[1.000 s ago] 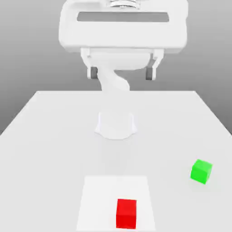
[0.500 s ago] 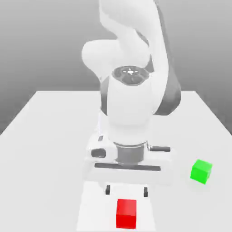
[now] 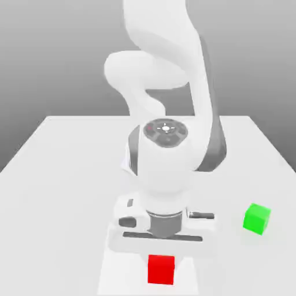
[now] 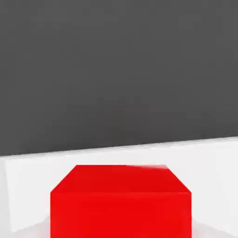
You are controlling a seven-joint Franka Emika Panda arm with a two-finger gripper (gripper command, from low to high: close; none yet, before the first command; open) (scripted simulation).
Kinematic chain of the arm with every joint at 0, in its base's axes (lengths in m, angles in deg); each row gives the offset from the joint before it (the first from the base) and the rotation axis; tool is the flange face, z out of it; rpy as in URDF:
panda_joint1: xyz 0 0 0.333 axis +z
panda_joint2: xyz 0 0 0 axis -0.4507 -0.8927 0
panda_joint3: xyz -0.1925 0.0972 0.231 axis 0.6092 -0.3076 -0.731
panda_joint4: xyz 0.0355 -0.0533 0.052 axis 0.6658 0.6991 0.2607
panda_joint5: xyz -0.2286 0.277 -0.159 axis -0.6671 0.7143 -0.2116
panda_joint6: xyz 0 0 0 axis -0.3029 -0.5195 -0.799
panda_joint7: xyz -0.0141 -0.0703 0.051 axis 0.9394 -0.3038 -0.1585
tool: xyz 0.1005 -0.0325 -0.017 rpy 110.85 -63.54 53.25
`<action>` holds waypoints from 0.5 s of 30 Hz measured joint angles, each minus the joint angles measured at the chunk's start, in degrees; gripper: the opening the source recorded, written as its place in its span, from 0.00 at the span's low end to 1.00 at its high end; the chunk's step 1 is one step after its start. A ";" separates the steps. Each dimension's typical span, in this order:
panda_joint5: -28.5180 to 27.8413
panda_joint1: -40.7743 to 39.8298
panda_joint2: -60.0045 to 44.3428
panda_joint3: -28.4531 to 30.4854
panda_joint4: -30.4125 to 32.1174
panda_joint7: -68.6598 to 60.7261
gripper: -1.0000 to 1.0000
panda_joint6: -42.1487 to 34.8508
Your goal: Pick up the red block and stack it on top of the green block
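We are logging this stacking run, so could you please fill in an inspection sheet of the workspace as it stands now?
Surface: white table, with a brighter square patch under the red block.
Job's things: red block is held just above the patch, directly below the arm's hand; green block stands apart toward the exterior view's right, nothing on it. Stack not yet made.
Clutter: nothing seen.
Grippers: pincer shut; its fingers are hidden behind the hand, but it has a grip on the red block. The hand view looks closely at the red block.
Cables: nothing seen.
Surroundings: plain grey backdrop.
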 joint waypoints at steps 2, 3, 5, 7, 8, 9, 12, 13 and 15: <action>0.92 1.93 2.96 -3.38 1.72 -3.65 0.00 -1.15; 1.42 3.18 4.32 -5.32 2.69 -5.81 0.00 -1.48; 2.41 6.46 6.84 -9.09 4.64 -10.13 0.00 -1.97; 3.52 12.26 9.49 -12.27 6.72 -14.90 0.00 -2.44; 3.99 14.97 10.80 -13.70 7.79 -17.22 0.00 -2.63; 4.39 17.15 12.07 -15.33 8.83 -19.50 0.00 -2.84; 4.62 23.55 14.89 -17.09 11.64 -25.04 0.00 -2.99; 3.66 23.77 14.18 -17.12 11.96 -25.08 0.00 -2.03; 0.71 23.61 11.25 -16.75 12.06 -23.55 0.00 0.83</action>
